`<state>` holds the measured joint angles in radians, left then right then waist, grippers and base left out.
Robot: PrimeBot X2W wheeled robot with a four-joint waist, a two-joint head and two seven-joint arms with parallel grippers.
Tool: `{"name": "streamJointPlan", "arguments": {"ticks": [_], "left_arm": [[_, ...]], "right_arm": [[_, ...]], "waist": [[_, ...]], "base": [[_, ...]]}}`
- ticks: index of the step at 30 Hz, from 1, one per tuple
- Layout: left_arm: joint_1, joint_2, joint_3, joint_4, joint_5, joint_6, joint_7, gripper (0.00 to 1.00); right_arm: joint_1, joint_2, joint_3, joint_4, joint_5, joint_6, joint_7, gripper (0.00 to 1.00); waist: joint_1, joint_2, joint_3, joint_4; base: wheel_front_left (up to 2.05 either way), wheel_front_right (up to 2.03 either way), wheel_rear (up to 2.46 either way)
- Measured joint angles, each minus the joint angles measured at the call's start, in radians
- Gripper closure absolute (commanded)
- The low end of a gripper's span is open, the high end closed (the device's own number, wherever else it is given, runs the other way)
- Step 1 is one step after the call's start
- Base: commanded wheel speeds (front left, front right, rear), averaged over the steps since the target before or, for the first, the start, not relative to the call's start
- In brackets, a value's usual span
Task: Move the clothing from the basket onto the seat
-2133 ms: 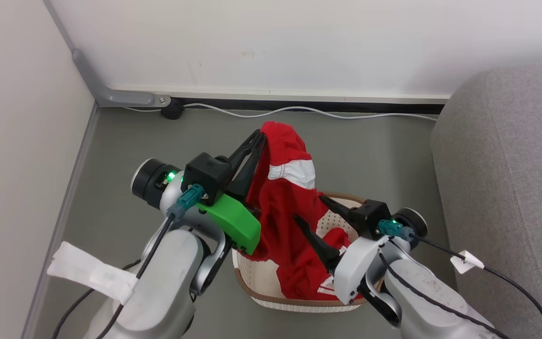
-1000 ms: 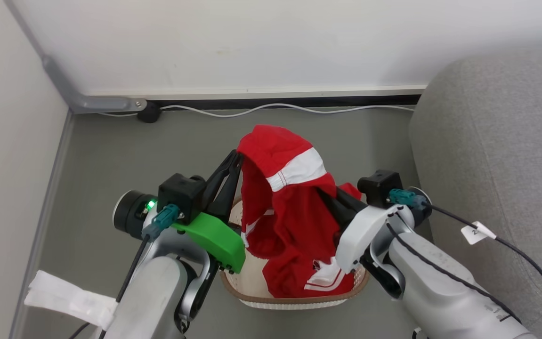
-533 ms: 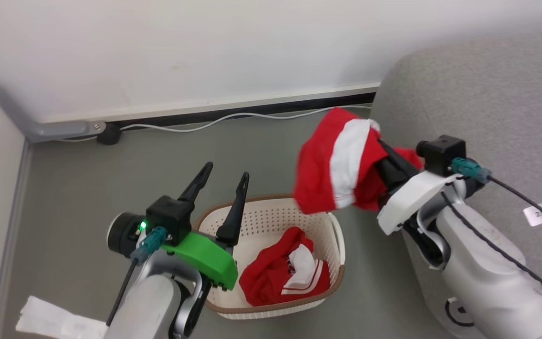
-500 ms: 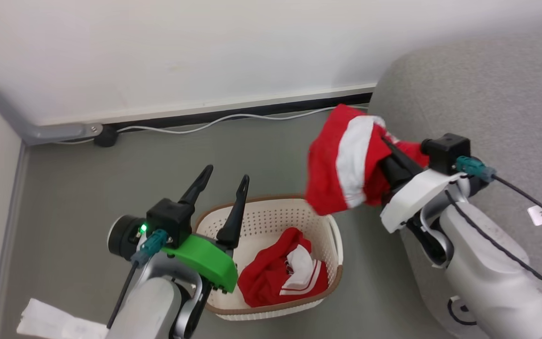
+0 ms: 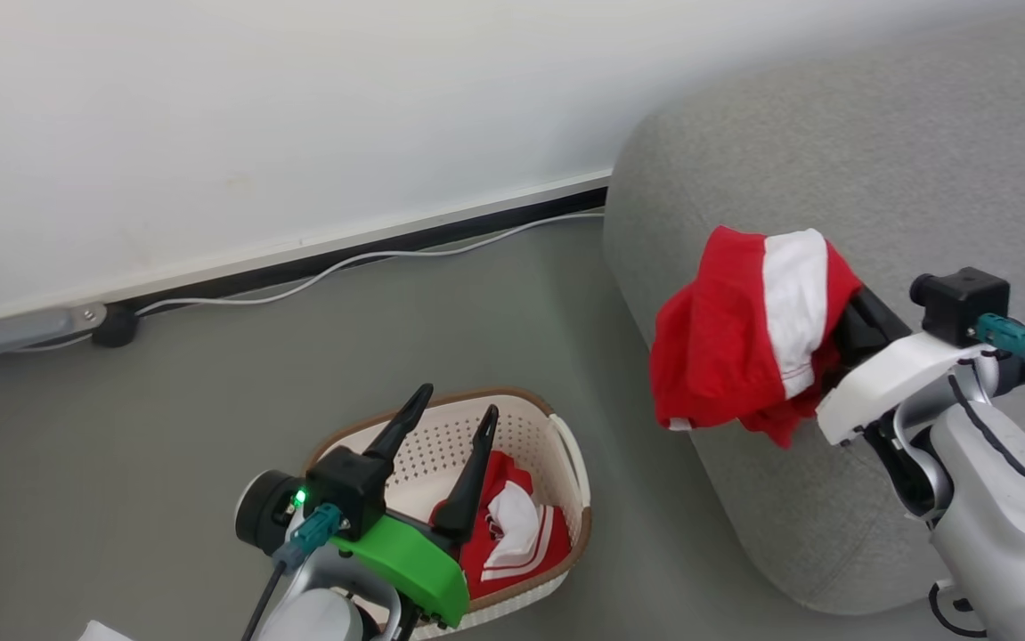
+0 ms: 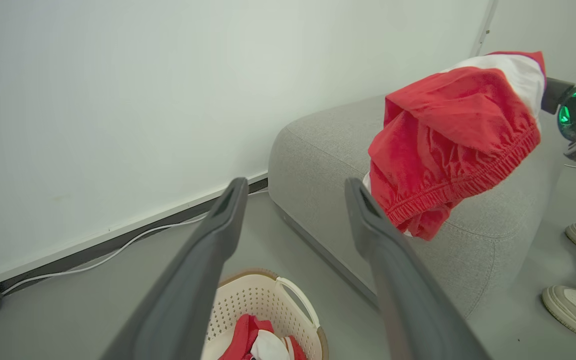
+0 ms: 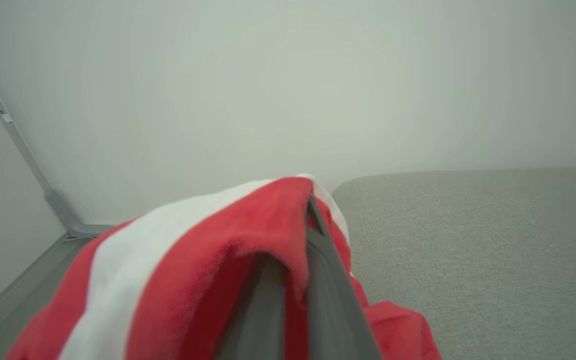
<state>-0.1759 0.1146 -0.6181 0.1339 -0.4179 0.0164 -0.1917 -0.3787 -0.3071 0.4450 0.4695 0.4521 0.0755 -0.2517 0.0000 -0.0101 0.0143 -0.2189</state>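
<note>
Clothing point(image 5: 726, 356) hangs clenched in the right tool point(image 7: 313, 220) over the seat point(image 5: 833, 151), left tool point(image 5: 459, 401) spread wide above the basket point(image 5: 525, 432).

Indoor room corner, home-like yet bare, possibly test space. Plain white wall point(image 5: 209, 107), smooth grey floor point(image 5: 120, 401), black skirting point(image 5: 387, 242), loose white cable point(image 5: 370, 256) along it. Grey upholstered sofa point(image 5: 833, 160), cream laundry basket point(image 5: 521, 432) on floor near it.

The left tool point(image 5: 459, 399) has let go and opened. The right tool point(image 5: 849, 325) has carried the clothing point(image 5: 726, 356) from above the basket point(image 5: 568, 438) to over the seat point(image 5: 877, 160), frame right.
</note>
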Motion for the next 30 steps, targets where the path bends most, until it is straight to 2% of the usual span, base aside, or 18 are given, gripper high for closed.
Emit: {"name": "streamJointPlan", "arguments": {"ticks": [16,24,27,30], "left_arm": [[0.007,-0.001,-0.036,-0.016,0.018,-0.014,-0.018,0.0],[0.0,0.001,-0.057,-0.048,0.058,-0.016,-0.012,0.0],[-0.024,0.007,-0.061,-0.062,0.078,-0.016,-0.003,0.0],[-0.065,0.016,-0.072,-0.078,0.092,-0.025,0.01,0.0]], "right_arm": [[0.051,-0.071,-0.051,-0.1,0.019,-0.013,0.0,1.0],[0.059,-0.075,-0.072,-0.15,0.036,-0.013,0.0,1.0],[0.048,-0.046,-0.093,-0.158,0.103,0.002,0.0,1.0],[0.003,-0.049,-0.071,-0.155,0.08,0.009,0.002,1.0]], "waist": [[0.0,0.0,0.02,-0.121],[0.0,0.0,0.083,-0.141],[0.0,0.0,0.116,-0.145],[0.0,0.0,0.153,-0.146]], "base": [[0.0,0.0,0.0],[0.0,0.0,0.0],[0.0,0.0,0.0],[0.0,0.0,0.0]]}}
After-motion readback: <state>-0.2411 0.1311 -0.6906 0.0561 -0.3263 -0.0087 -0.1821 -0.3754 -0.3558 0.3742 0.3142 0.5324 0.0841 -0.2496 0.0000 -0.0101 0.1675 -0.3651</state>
